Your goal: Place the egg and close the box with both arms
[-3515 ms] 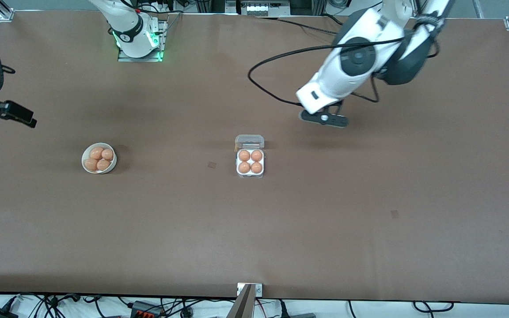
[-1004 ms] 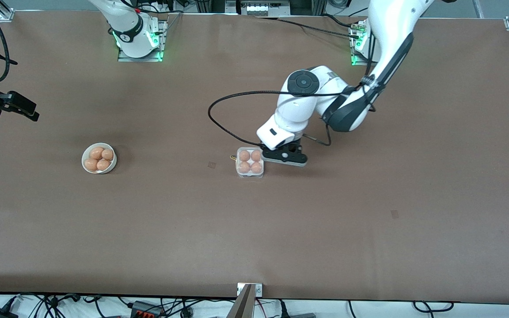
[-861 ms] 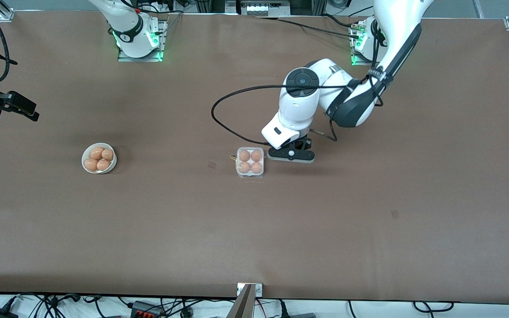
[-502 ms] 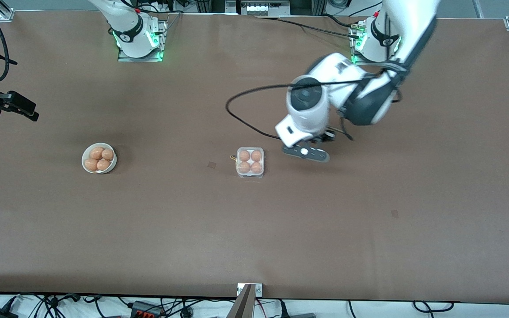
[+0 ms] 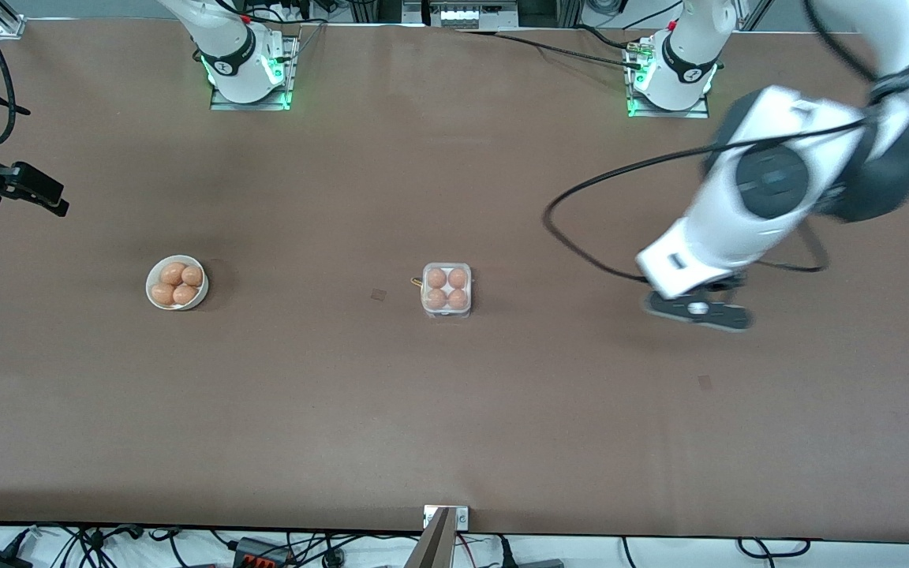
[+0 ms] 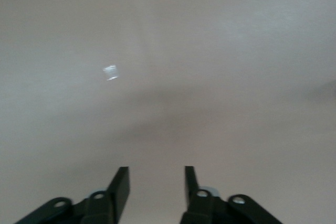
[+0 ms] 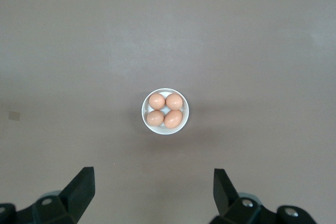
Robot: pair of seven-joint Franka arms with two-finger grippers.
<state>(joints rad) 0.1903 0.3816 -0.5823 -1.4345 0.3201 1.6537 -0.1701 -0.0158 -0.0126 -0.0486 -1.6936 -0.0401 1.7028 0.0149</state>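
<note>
While box holds four eggs, bowl holds four

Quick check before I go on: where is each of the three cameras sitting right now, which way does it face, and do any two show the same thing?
Front view: high across the table, facing both bases; shows the shut box, bowl of eggs, left gripper over bare table, and the edge of the right arm.
Left wrist view: on the left arm, looking down at bare table; its open fingers show.
Right wrist view: on the right arm, looking down on the bowl; right gripper open.
Shared: front and right wrist views both show the bowl.
</note>
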